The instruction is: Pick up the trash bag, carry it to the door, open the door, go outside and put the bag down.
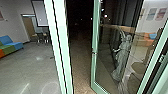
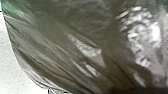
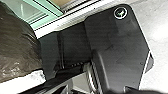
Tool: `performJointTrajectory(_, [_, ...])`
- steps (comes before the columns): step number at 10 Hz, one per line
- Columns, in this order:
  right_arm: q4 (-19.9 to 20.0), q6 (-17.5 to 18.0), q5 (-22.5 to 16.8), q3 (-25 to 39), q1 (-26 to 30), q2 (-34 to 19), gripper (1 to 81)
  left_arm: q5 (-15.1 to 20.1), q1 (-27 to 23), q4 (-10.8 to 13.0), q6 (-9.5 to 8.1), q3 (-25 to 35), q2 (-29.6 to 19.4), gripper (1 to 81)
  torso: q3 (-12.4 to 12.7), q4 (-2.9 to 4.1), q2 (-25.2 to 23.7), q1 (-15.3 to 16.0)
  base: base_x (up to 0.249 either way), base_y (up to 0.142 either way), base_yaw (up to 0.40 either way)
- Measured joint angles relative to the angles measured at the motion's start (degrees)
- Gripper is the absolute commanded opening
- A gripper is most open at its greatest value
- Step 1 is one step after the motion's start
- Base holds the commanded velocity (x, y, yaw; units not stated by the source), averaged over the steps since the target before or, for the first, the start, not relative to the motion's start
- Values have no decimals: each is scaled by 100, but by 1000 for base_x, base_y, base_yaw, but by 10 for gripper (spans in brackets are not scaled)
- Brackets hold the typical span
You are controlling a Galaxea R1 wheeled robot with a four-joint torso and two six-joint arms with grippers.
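Note:
In the head view a green-framed glass door point(image 1: 94, 50) stands open, with a dark gap between it and the pale green post point(image 1: 58, 50). Through the gap brown ground point(image 1: 81, 62) shows in the dark. The dark, shiny trash bag point(image 2: 57, 50) is large and close in the left wrist view, its film wrinkled and stretched. Part of the same dark bag point(image 3: 17, 42) appears in the right wrist view, beside the robot's base and near the green frame. Whether either gripper is open or shut cannot be made out.
Left of the post are a colourful bench point(image 1: 11, 46), chairs point(image 1: 42, 36) and a screen point(image 1: 40, 13) on the wall. A pale statue point(image 1: 122, 57) shows in the door glass. Another green frame point(image 1: 153, 65) stands at the right.

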Motion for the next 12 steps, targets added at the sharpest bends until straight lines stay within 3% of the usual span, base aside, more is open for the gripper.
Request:
performJointTrajectory(2, [-4,2,-7,4,-37,-11,811,16,48,0,1,5,7,10,103,0,-2,-5,0,-89,0])
performJointTrajectory(12, [-15,-22,-7,2,-45,5,811,29,48,0,1,5,16,10,96,0,-5,-6,0,-90,0])
